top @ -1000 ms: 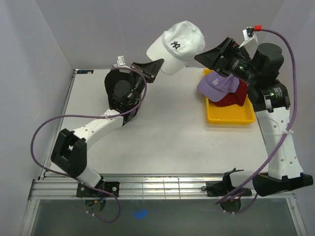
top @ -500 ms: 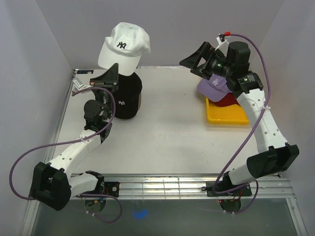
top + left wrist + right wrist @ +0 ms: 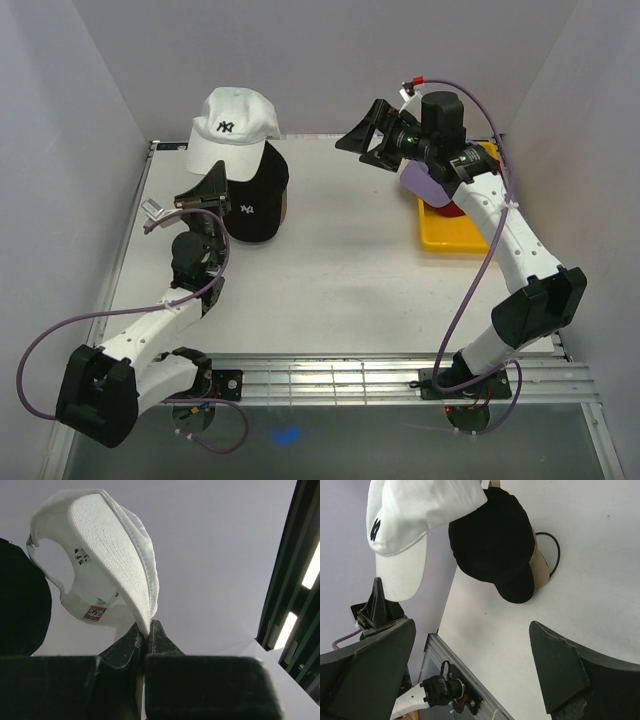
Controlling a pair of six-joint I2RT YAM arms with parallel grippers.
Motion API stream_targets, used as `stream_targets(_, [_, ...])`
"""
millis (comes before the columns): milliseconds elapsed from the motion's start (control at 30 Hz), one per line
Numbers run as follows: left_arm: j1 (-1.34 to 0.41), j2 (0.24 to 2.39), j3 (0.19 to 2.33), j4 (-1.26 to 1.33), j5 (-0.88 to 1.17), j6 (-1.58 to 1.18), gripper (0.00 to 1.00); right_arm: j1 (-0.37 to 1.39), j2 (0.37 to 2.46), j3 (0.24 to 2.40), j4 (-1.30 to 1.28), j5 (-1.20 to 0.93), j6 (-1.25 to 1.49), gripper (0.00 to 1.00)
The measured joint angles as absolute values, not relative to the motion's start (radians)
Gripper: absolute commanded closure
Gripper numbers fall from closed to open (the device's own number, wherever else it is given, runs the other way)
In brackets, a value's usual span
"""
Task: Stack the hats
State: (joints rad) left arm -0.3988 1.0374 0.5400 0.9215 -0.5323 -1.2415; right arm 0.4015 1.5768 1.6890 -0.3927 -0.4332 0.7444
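Pinching white cap (image 3: 232, 125) by the brim: left gripper (image 3: 148, 631) clamped | cap hung over black cap (image 3: 258, 200) on tan cap (image 3: 540, 564), far-left corner of worktop (image 3: 340, 262) | right gripper (image 3: 362, 140) gaped empty, aloft near far-right tray (image 3: 442, 241) holding lavender cap (image 3: 415, 181), red cap (image 3: 453, 208)

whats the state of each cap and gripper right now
white fabric baseball cap, held up by its brim
black fabric cap, on table, over tan fabric cap
lavender fabric cap, at yellow tray with dark red cap
left gripper, shut on white brim
right gripper, open, empty
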Motion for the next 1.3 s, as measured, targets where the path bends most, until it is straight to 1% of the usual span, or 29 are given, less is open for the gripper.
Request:
stream_targets(400, [-0.399,1.05,0.521,1.008,-0.542,-1.283,1.0,0.416,1.578,1.687,-0.392,-0.426,0.725,0.0])
stream_targets(867, [-0.368,1.149,0.521,1.057,-0.51,-1.301,1.0,0.418,1.578,1.687,-0.393,-0.426,0.709,0.0])
stream_targets(1300, [-0.367,1.125,0.459,1.095,-0.484,-1.337,1.0,0.419,1.578,1.644,-0.384,-0.426,0.699,0.0])
